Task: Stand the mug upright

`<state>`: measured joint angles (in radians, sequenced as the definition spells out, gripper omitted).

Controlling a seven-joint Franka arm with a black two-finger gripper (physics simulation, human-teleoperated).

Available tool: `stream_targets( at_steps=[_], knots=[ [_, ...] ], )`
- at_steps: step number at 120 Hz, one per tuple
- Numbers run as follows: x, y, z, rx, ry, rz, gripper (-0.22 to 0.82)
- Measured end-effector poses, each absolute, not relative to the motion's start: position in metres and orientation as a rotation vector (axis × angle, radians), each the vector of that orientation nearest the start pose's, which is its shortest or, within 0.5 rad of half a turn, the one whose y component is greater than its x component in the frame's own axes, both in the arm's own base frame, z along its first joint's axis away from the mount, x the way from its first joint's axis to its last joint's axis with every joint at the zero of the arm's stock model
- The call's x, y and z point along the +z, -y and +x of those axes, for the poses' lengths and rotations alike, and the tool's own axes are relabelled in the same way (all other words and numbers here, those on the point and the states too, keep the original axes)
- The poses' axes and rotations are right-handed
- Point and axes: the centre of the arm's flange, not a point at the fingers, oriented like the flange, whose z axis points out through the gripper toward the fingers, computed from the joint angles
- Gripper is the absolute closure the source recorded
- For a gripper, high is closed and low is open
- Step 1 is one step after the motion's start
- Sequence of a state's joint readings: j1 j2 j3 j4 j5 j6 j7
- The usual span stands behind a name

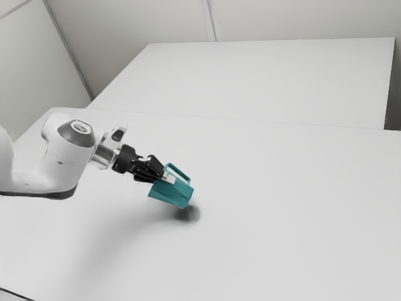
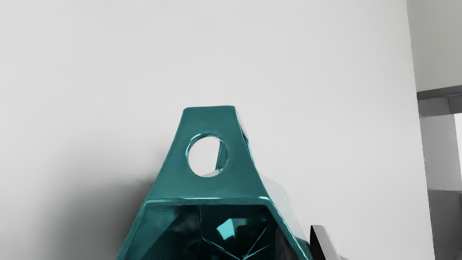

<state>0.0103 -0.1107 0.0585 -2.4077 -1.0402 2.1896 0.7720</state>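
Observation:
The teal mug hangs tilted, a little above the white table, with its handle on the upper side. At its upper part, the gripper is shut on the mug, a light fingertip lying against the teal side. In the wrist view the mug shows its handle, with a round hole, and its dark open mouth facing the hand. There the gripper has one finger outside the mug's wall; a dark shape just inside the mouth is partly hidden.
The white table stretches around the mug, and a soft shadow lies on it beneath. A second pale surface stands behind, against light walls. A dark line crosses the exterior view's lower left corner.

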Motion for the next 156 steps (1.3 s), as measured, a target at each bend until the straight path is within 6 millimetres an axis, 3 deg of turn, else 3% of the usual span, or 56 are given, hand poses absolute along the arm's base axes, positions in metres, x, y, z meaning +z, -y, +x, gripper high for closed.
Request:
stream_targets(
  at_steps=[18, 24, 50, 103, 125, 142, 148, 156],
  knots=[
    [0.415, -0.022, 0.525, 0.301, 0.370, 2.671, 0.77],
    [0.425, -0.028, 0.539, 0.277, 0.471, 2.784, 0.78],
    [0.390, -0.046, 0.556, 0.080, 0.548, 3.063, 0.78],
    [0.362, -0.051, 0.559, 0.062, 0.174, 3.188, 0.77],
    [0.360, -0.048, 0.559, 0.062, 0.065, 3.184, 0.38],
    [0.364, -0.045, 0.559, 0.070, 0.007, 3.182, 0.20],
    [0.382, -0.043, 0.562, 0.106, -0.002, 3.183, 0.15],
    [0.429, -0.036, 0.567, 0.181, -0.005, 3.184, 0.11]
  ],
)
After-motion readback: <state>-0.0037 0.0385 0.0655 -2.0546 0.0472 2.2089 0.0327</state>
